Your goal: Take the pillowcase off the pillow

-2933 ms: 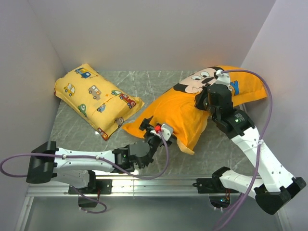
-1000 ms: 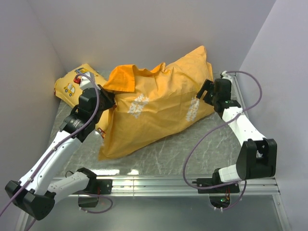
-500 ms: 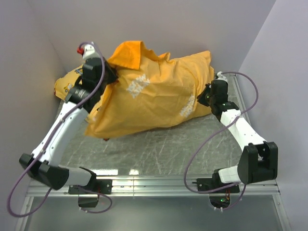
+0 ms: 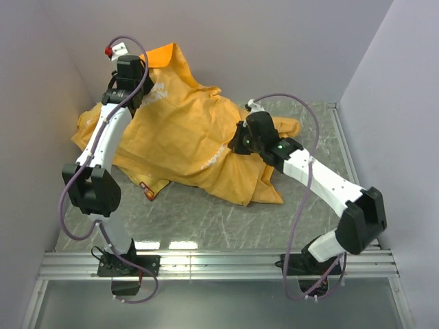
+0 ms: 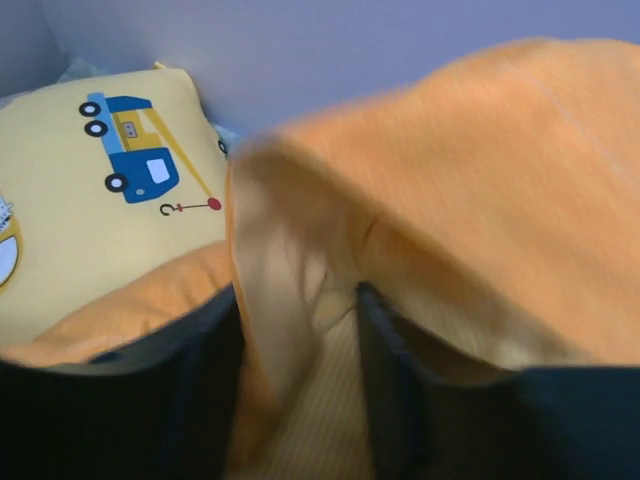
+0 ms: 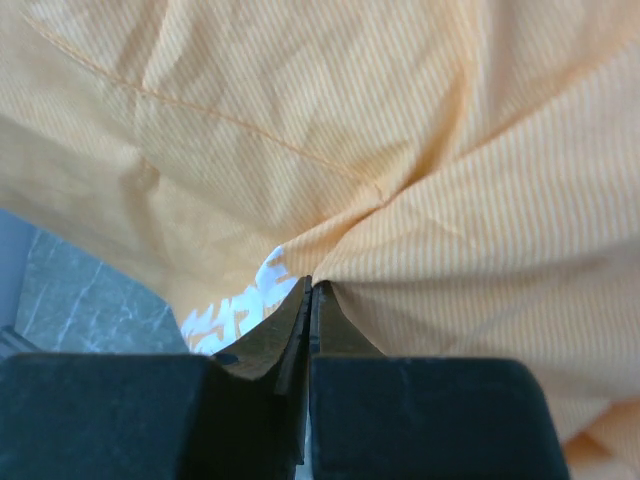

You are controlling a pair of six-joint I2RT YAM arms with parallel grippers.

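The orange pillowcase [image 4: 185, 137] hangs and spreads across the far left and middle of the table, paler reverse side out with faint white print. My left gripper [image 4: 136, 83] is raised high at the far left, half open around a bunched edge of the pillowcase [image 5: 470, 190]; cloth fills the gap at my left gripper [image 5: 300, 400]. My right gripper [image 4: 239, 142] is raised at the middle, and its jaws [image 6: 312, 290] are pinched shut on a fold of the pillowcase [image 6: 400, 130]. The white pillow does not show in any view.
The yellow vehicle-print cushion [image 4: 84, 125] lies at the far left, mostly under the cloth; its crane print shows in the left wrist view [image 5: 110, 220]. Grey walls close the back and both sides. The marble table [image 4: 226, 219] shows bare near the front.
My left gripper has risen further toward the back left corner with the cloth. My right gripper has moved left to the middle. The pillowcase has gone from a plump shape to a limp drape.
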